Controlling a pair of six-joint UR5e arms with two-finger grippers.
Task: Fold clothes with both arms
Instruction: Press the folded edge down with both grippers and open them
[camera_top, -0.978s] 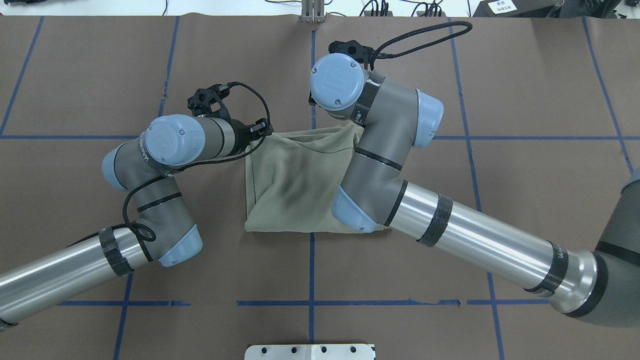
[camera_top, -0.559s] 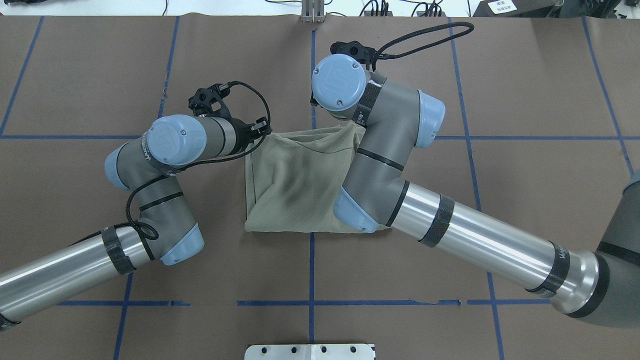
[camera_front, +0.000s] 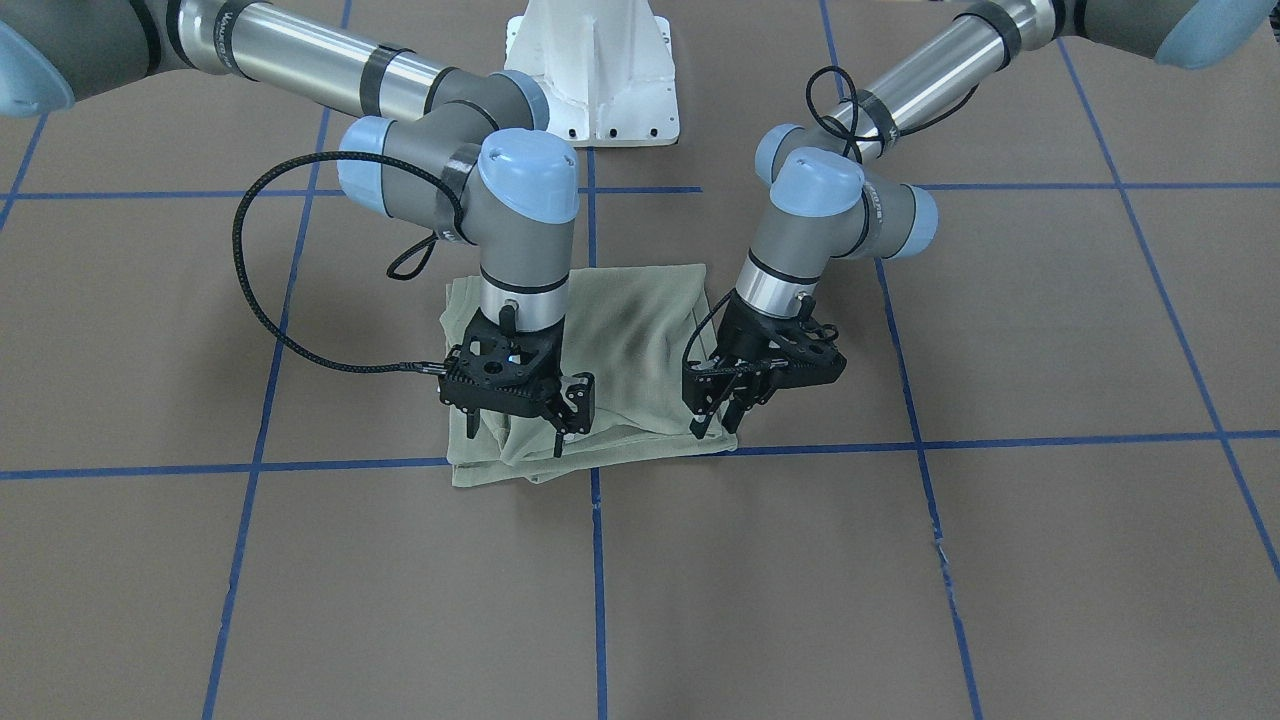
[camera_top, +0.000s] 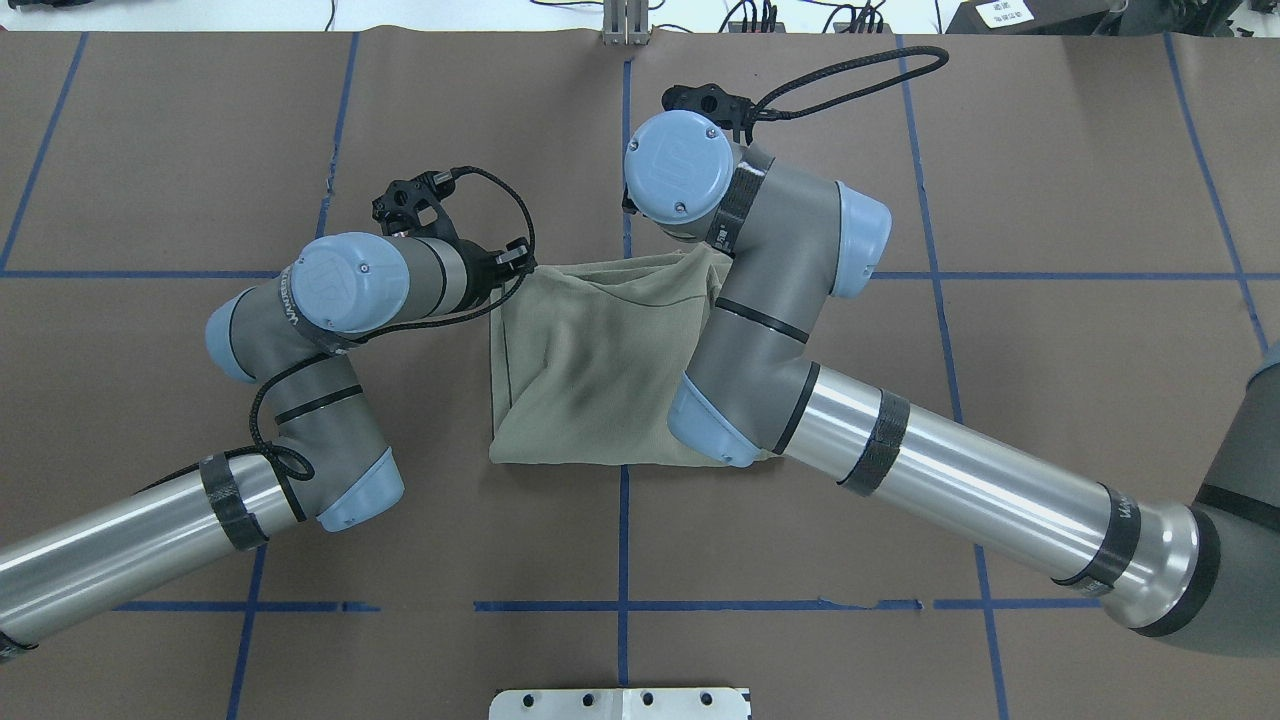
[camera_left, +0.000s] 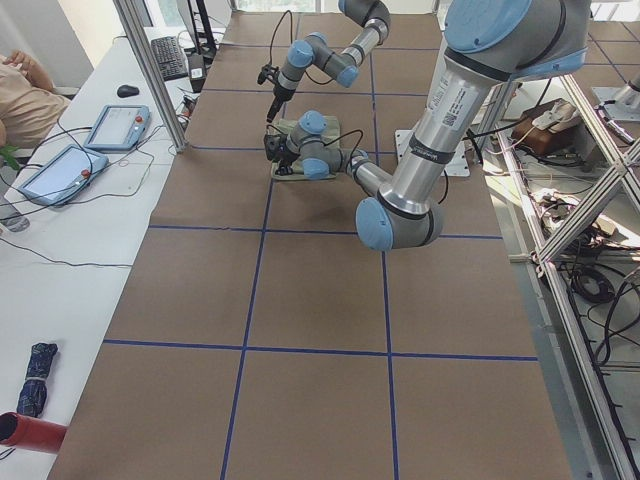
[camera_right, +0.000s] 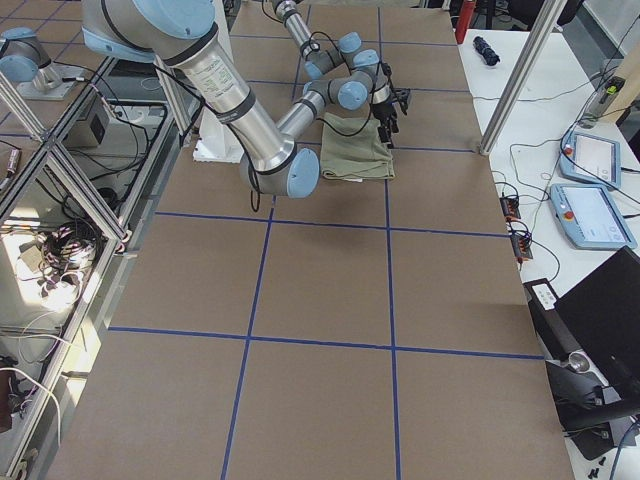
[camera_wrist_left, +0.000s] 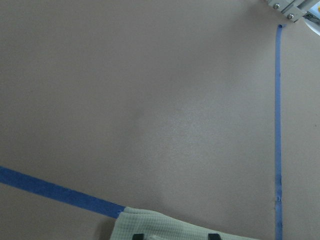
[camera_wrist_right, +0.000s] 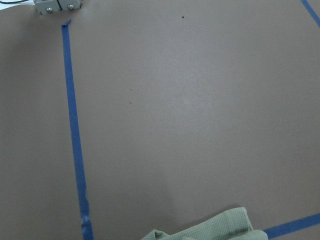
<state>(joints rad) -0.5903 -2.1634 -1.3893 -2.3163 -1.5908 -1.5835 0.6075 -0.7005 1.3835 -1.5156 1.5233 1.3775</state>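
My green shirt (camera_front: 620, 350) lies folded at table centre; my right gripper (camera_front: 518, 432) hovers open over its far corner at 7 o'clock, my left gripper (camera_front: 722, 415) is closing on the 5 o'clock corner. Light, limp knit: it sags, so hold corners

The surface (camera_top: 1050, 200) is covered with brown paper and divided into squares by blue tape lines (camera_top: 624, 540). A white pedestal base (camera_front: 596, 70) is bolted at the robot's edge. Beyond the far edge, a white side bench (camera_left: 70, 230) is seen carrying two tablet pendants (camera_left: 118, 126), a keyboard (camera_left: 171, 57), a mouse (camera_left: 127, 91) and cables. A person's arm (camera_left: 25, 95) is rested at that bench's end.
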